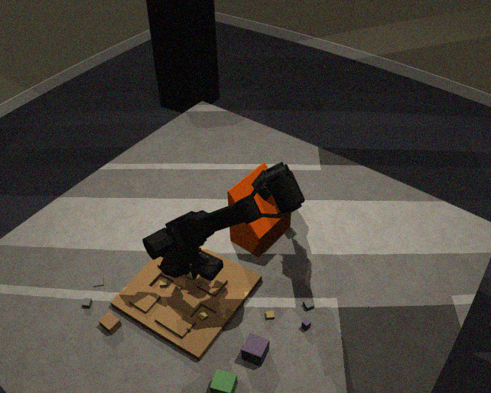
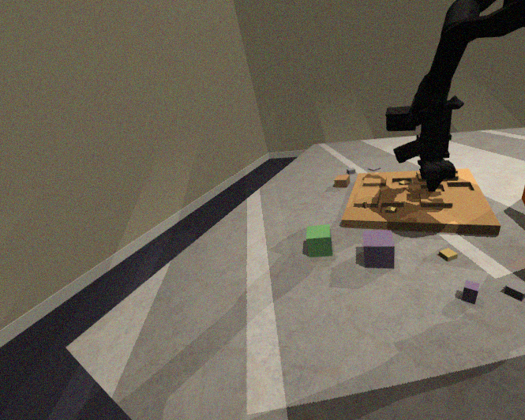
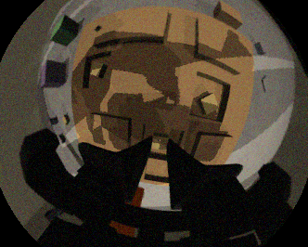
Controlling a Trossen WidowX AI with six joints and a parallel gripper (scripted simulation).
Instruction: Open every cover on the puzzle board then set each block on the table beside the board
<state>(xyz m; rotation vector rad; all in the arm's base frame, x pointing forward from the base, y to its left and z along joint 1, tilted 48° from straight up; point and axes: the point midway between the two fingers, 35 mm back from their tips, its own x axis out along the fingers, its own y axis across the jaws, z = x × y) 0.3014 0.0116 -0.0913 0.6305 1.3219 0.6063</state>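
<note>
The wooden puzzle board [image 1: 197, 347] [image 2: 473, 211] [image 3: 242, 99] lies flat under the arm. My gripper [image 1: 191, 274] [image 2: 432, 187] [image 3: 160, 140] is low over its well near the robot's side, with its fingertips closed against the sides of a small yellow block [image 3: 158, 145]. A second yellow block [image 1: 163, 283] [image 2: 403, 182] [image 3: 209, 99] sits in an uncovered well. A third one [image 1: 203, 315] [image 2: 391, 209] [image 3: 97, 71] sits in another uncovered well. A flat cover [image 1: 145, 303] [image 2: 374, 181] lies near the board's far edge from the robot. Shadow blurs the other covers.
Beside the board stand a purple cube [image 1: 255, 348] [image 2: 378, 249], a green cube [image 1: 224, 381] [image 2: 318, 240] and an orange-brown block [image 1: 110, 323] [image 2: 342, 181]. Small yellow [image 1: 269, 315] [image 2: 448, 254], purple [image 1: 306, 323] [image 2: 470, 291] and grey [image 1: 308, 305] [image 2: 517, 290] pieces lie farther out.
</note>
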